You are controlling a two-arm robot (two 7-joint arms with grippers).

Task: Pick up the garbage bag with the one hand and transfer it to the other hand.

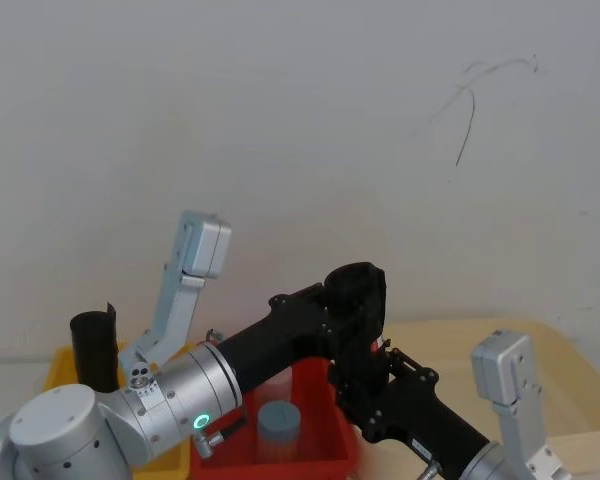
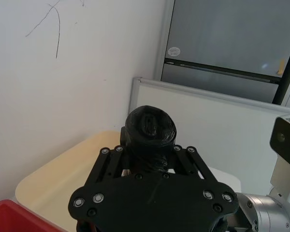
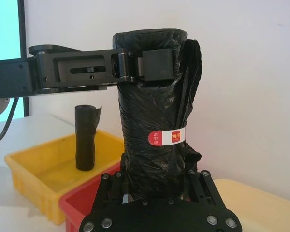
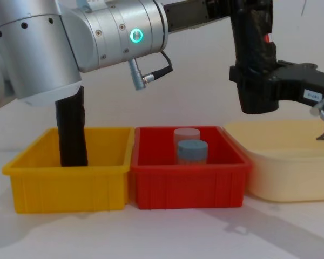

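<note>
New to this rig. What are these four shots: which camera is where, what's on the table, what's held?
A two-armed robot. One picture looks down from its head, one across the table from its chest, one from each wrist. The left gripper is shut on the top of the garbage bag, an upright black roll with a red label, in the air; the right gripper is shut on its lower end. On the table sit a yellow bin with a second black roll, a red bin with two small round containers, and a cream tray.
</note>
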